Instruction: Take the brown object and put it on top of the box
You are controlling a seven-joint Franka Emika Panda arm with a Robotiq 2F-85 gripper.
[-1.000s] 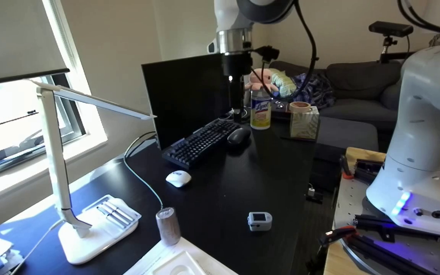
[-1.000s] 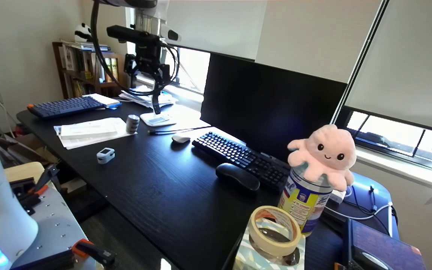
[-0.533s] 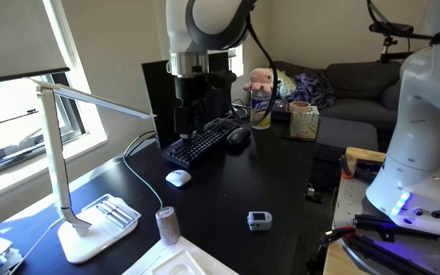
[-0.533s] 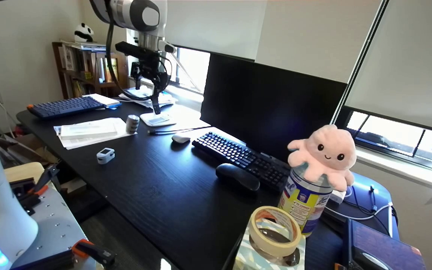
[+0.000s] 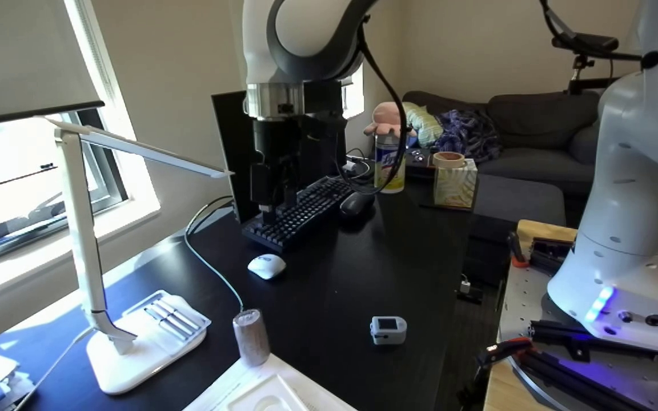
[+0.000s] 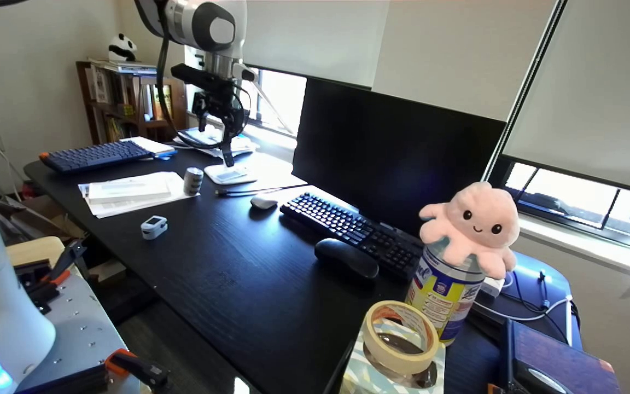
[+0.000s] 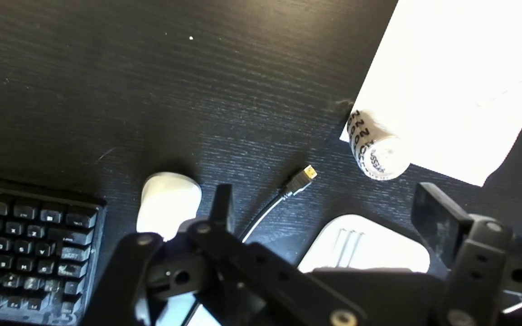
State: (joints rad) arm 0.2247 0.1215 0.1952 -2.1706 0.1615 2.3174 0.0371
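Brown object, a small upright cylinder in dull, mottled grey-brown with a paler flat top, stands at the corner of some thin white paper on the desk, whose black surface carries a fine wood grain. Well apart from it along the desk is the box, squarish and swirl-patterned, with a smooth, hollow roll of tape lying on top. A rounded white mouse lies just beside a keyboard of blocky black keys. Over the desk hangs the black gripper, its jaws spread wide and holding nothing; one of the flat pads (its inner face shows in the wrist view) has a greyish smear. The cylinder is out beyond both pads, touching neither.

Only the wrist view clearly brings out the dark lettering wrapped round the cylinder's side, and there too the connector, a dark plug with a gold-coloured metal tip, lies clear of it; in an exterior view its cable runs out of sight behind the cylinder. In an exterior view the plush pink octopus on the Lysol canister shows its smiling face, a dark oval in the box's top shows beneath the tape, and a panda toy sits above a wooden bookcase. Seen in an exterior view too: a dark fabric sofa with a crumpled blue-patterned blanket
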